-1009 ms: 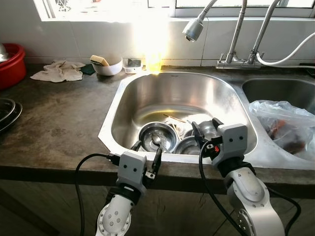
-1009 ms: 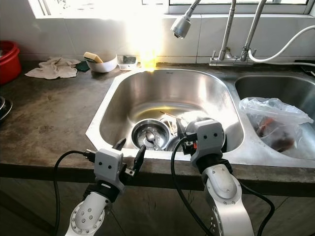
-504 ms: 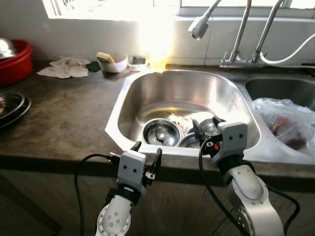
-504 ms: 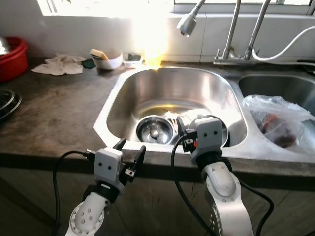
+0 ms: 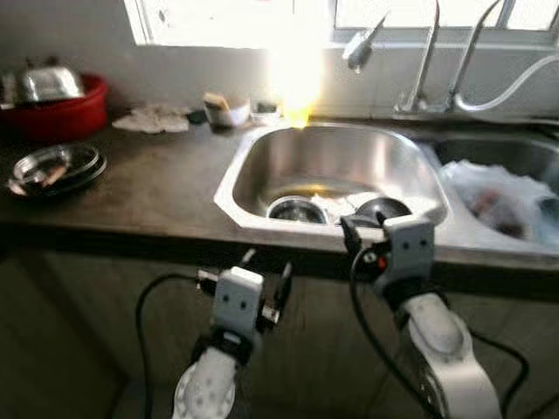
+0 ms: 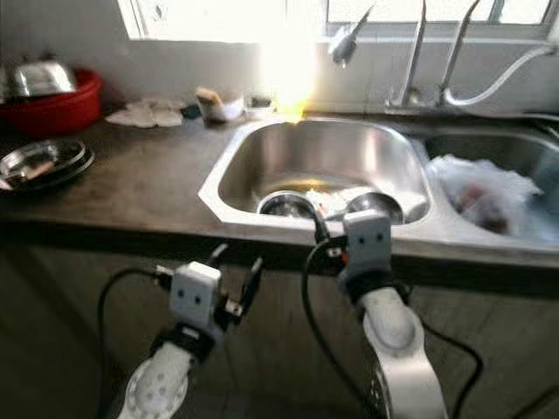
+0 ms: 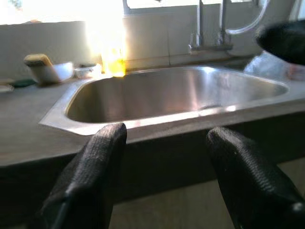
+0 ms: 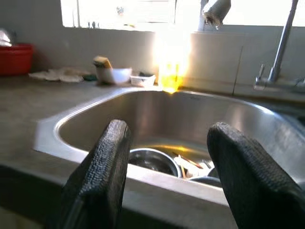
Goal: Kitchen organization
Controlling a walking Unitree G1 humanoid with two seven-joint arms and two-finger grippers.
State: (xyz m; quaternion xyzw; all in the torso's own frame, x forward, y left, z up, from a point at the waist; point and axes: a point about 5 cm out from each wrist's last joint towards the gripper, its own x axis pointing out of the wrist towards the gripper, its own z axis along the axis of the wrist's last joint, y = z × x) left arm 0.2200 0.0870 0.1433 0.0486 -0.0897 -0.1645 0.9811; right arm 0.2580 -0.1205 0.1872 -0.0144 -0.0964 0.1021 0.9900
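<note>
A steel sink [image 5: 336, 153] holds a steel bowl [image 5: 295, 209], a second dark bowl [image 5: 382, 209] and some white items between them. My left gripper [image 7: 166, 130] is open and empty, held in front of the counter's edge and a little higher than it, facing the sink rim. My right gripper [image 8: 169, 128] is open and empty too, a little higher than the sink's front rim, looking at the steel bowl [image 8: 155, 161] inside. In the left eye view both arms stand before the dark cabinet front, left fingers [image 5: 283, 281] lower than the right.
On the dark counter [image 5: 148, 188] are stacked steel plates [image 5: 54, 168], a red basin [image 5: 61, 112] with a steel pot [image 5: 51, 82], a cloth [image 5: 155, 120] and a white bowl with a sponge [image 5: 227, 112]. A plastic bag [image 5: 496, 194] fills the right-hand basin. A spray head [image 5: 359, 49] hangs over the sink.
The camera has drawn back and sunk, so more of the left counter and the cabinet front shows. Both grippers now sit in front of the counter edge and a little higher than it, still open.
</note>
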